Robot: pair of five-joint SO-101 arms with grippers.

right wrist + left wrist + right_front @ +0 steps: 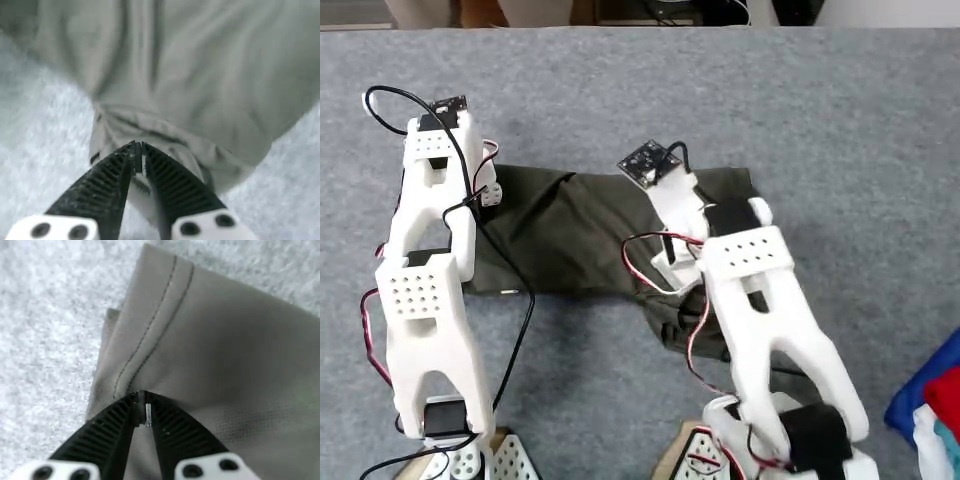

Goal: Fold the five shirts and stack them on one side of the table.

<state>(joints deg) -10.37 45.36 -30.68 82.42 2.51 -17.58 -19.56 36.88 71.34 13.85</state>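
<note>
Though the shirt (580,230) already lies doubled into a long band across the middle of the table (840,120), it is not yet a tidy fold. One end is flat and square, while the other sags into a rumpled lump toward the near edge.

The left gripper (142,407) is pinched tight on the stitched hem at the flat end, with cloth nipped between its tips. The right gripper (139,157) is closed just as narrowly but empty, above a bunch of gathered fabric at the rumpled end. So only one of the arms holds an end of the shirt, which rests on the table between them.

Off at the near right corner sits a pile (932,405) of blue, red and pale cloth, well apart from the work. I would guess these are the other shirts, but so little of the pile shows that I cannot tell whether they are folded or waiting.

By my reckoning the job is in its early or middle part. This shirt needs at least one more fold and then stacking, and no neat stack of five is in sight.
</note>
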